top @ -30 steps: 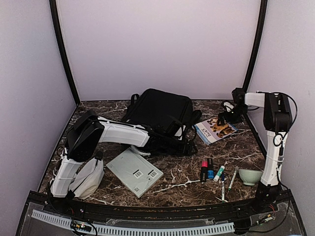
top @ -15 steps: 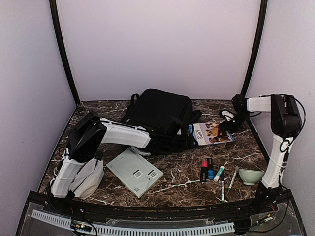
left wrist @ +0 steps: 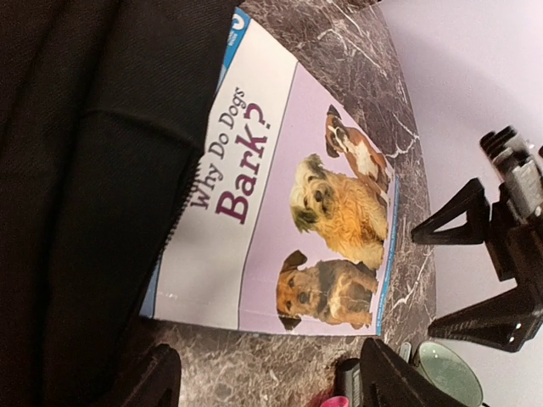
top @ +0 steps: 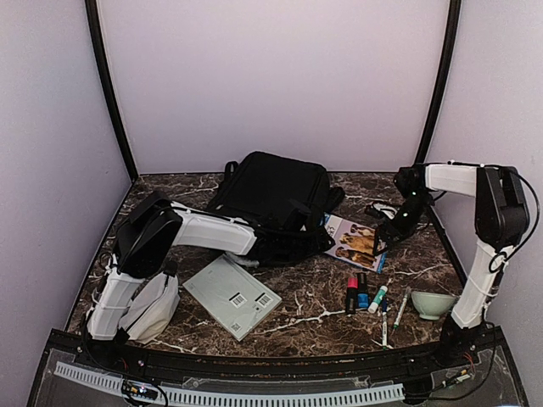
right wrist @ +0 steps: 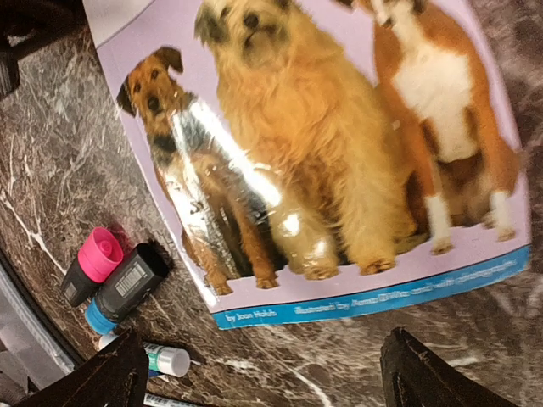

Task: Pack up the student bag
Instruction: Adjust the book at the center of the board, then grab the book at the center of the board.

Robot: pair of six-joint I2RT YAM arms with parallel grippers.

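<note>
The student bag (top: 271, 199), a large black backpack, lies at the back centre. A book "Why Do Dogs Bark?" (top: 352, 240) lies flat beside its right edge. In the left wrist view the book's (left wrist: 288, 195) title end is tucked under the bag's edge (left wrist: 85, 170). My left gripper (top: 307, 224) is at the bag's near right side. It is open (left wrist: 267, 381) over bare table just short of the book. My right gripper (top: 388, 237) is open and empty. It hovers over the book's (right wrist: 322, 144) author edge, fingers (right wrist: 424, 373) wide apart.
A grey flat device (top: 232, 295) lies front centre and a white-grey pouch (top: 151, 307) front left. A pink marker (top: 351, 293), a blue one (top: 363, 290), a white-capped one (top: 377, 298), pens (top: 400, 307) and a green bowl (top: 431, 303) lie front right.
My right gripper has moved nearer. The book has slid and turned toward the bag, its end now under the bag's edge. The left arm has barely moved.
</note>
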